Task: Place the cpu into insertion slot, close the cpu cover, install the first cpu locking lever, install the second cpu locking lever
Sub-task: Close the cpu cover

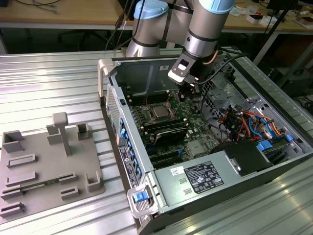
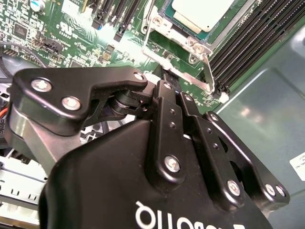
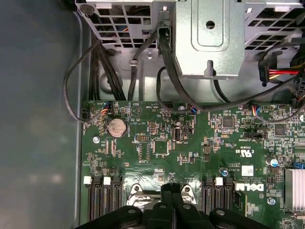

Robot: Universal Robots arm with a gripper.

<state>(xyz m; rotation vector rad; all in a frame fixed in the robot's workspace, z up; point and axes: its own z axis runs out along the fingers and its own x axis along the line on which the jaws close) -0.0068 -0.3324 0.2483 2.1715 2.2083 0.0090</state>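
Sitting inside the open grey metal computer case (image 1: 142, 73) on the ribbed metal tabletop (image 1: 49, 78), on its green motherboard (image 3: 157, 157): small flat square silver-grey cpu (image 2: 200, 12), seated in the square black insertion slot (image 2: 167, 29). Framed by the thin silvery metal cpu cover (image 2: 193, 45). Black pincer (image 2: 167, 78) clenched, fingers pressed together, tips at a thin silvery lever rod (image 2: 209, 71) beside the slot; hold on the rod not discernible.

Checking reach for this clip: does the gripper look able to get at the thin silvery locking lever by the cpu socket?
Probably yes. The gripper hangs right over the thin silvery lever beside the silver-topped square cpu, with nothing between them.
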